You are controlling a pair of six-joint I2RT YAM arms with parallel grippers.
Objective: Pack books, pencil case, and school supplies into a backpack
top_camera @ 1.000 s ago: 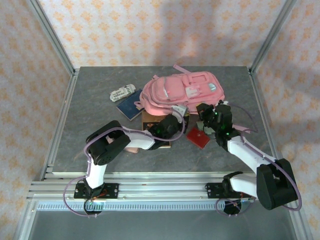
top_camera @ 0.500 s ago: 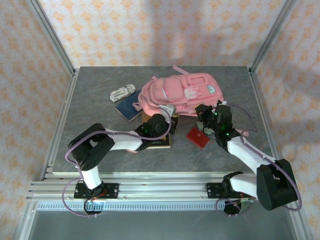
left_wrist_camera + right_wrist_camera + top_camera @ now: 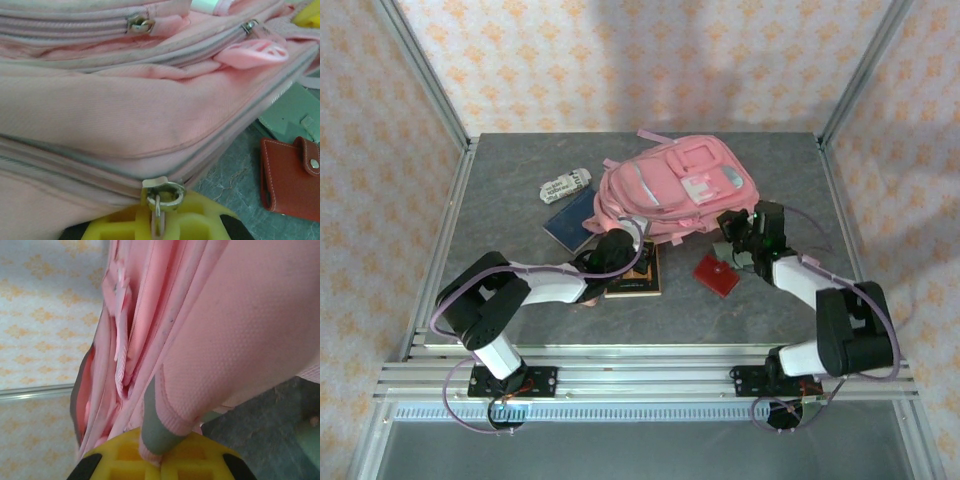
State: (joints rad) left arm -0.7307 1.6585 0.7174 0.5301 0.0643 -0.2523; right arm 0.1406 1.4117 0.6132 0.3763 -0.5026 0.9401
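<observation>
Grey table, backpack at 12 o'clock, left gripper clenched on zipper pull, right gripper pinching grey-trimmed flap.

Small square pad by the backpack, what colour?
The pad is red, with pale stitching and a snap tab; clearest in the left wrist view.

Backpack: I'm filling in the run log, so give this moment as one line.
backpack: on table | left jaws: shut on zipper pull | right jaws: shut on backpack edge | books: unpacked beside it
</observation>
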